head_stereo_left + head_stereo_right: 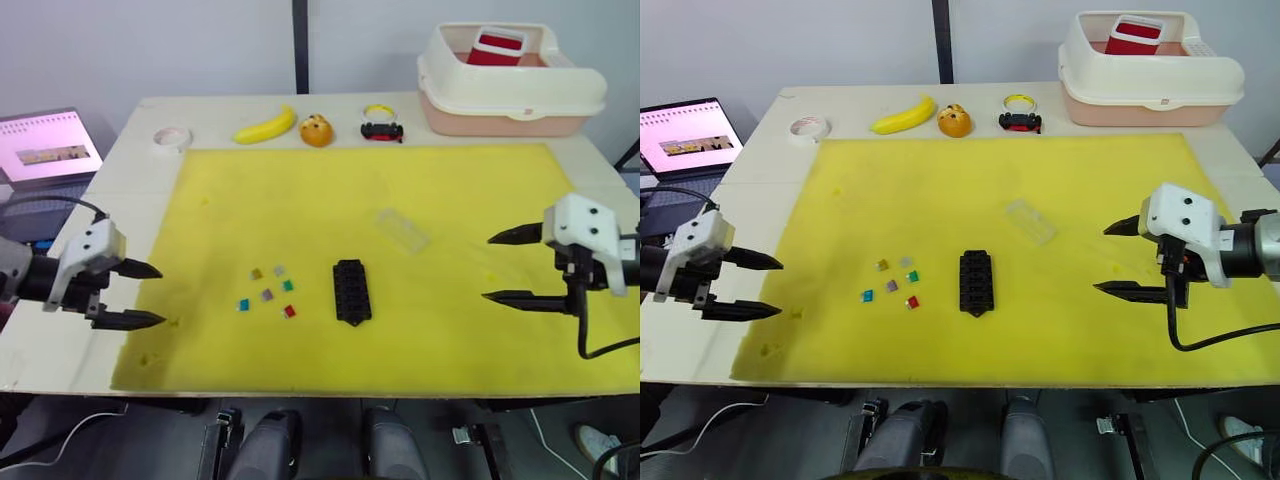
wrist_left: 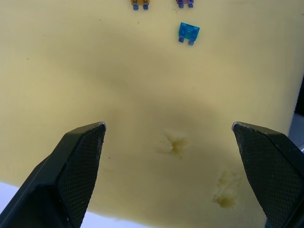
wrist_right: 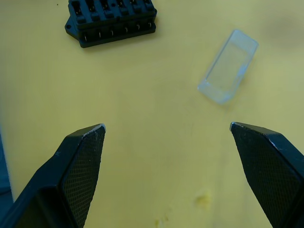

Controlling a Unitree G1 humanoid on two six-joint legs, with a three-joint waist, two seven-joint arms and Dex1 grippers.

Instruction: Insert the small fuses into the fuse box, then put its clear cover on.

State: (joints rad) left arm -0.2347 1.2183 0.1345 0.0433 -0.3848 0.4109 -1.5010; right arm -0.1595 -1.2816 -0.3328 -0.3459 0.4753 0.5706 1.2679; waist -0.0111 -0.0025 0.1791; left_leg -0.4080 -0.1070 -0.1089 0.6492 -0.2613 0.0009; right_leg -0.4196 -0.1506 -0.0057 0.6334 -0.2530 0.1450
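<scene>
Six small fuses (image 1: 270,290) loose at 9 o'clock of fuse box (image 1: 352,291) | clear cover (image 1: 402,229) at 1 o'clock | left gripper (image 1: 140,294), right gripper (image 1: 507,267) spread wide, empty.

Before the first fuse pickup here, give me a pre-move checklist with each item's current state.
1. Left gripper fingers open and empty: ok.
2. Right gripper fingers open and empty: ok.
3. Small fuses lie loose and apart on the yellow mat, to the left of the fuse box: ok.
4. Fuse box flat on the mat, nothing on top of it: ok.
5. Clear cover lies apart from the box, out of the way: ok.
6. Fuse box slots all empty: ok.
</scene>
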